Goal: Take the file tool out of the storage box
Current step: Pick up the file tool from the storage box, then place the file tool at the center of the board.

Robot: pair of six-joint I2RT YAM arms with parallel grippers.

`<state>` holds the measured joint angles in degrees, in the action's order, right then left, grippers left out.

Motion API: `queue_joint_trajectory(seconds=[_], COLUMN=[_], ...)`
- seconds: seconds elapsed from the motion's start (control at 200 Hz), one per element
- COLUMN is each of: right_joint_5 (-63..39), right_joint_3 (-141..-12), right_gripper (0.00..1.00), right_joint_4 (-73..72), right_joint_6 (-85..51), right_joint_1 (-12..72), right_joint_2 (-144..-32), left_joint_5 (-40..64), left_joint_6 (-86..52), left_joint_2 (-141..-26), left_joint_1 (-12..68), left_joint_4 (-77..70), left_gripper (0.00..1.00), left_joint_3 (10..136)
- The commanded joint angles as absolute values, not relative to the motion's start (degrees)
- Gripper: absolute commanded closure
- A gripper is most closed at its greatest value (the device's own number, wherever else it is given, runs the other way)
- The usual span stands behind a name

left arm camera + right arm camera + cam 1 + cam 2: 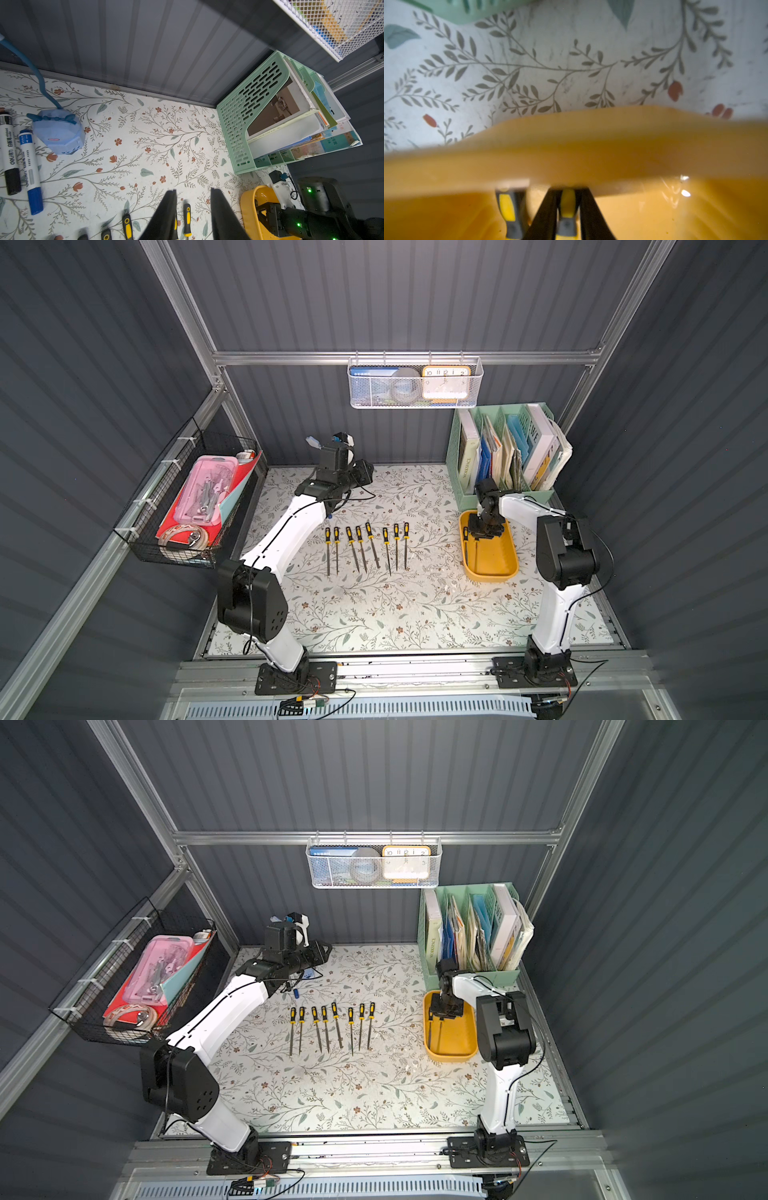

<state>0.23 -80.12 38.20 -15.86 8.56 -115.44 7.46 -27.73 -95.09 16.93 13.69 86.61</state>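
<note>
The storage box, a shallow mustard-yellow tray, is seen right of centre in both top views, set on the floral-patterned table just below the mint-green book organiser, which is filled with upright books and folders. The right gripper is lowered into the upper end of the storage box. In the right wrist view its black fingers are shown clamped on the yellow-and-grey handle of a file tool, which lies inside the box close to the yellow wall. A second file is seen just beside the gripped one, at the lower left of that frame, untouched by the fingers. In a top view a thin dark shaft is made out along the left wall of the box, though it cannot be told to which file it belongs. A row of eight files with yellow-and-black handles is laid out at the centre of the table, handles toward the top of the frame, well apart from the box. The left gripper is held above the table at the upper left of centre in the top views, its fingers apart with nothing between them. In the left wrist view a black marker, a blue marker and a blue faceted device with a cable are seen at the left edge
</note>
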Motion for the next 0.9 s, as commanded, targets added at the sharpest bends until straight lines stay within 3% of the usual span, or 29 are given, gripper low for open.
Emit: queue_joint_trajectory(seconds=[0.0,0.25,0.445,0.67,0.896], right_joint_5=[-0.06,0.49,0.44,-0.78,0.84], right_joint_3=[-80.54,-84.54,-87.99,-95.83,-102.84], right_gripper=[0.91,0.98,0.99,1.00,1.00], right_joint_4=[41.93,45.52,46.16,44.47,43.81], right_joint_6=[-15.98,-16.96,-19.65,-26.02,-29.46], right_joint_1=[8.26,9.60,18.07,28.10,31.29], right_joint_2=[-116.54,-106.48,-100.99,-108.75,-119.28], left_joint_5=[6.83,6.50,6.60,6.15,5.98], left_joint_6=[-27.99,-27.75,-28.07,-28.36,-28.39], left_joint_2=[-92.90,-92.29,-91.87,-90.92,-90.29], left_joint_1=[16.90,16.87,16.92,16.87,16.81], left_joint_4=[13.62,13.97,13.71,13.33,14.07], left_gripper=[0.68,0.67,0.67,0.67,0.67], left_joint_3=[86.04,86.31,85.27,84.55,84.68])
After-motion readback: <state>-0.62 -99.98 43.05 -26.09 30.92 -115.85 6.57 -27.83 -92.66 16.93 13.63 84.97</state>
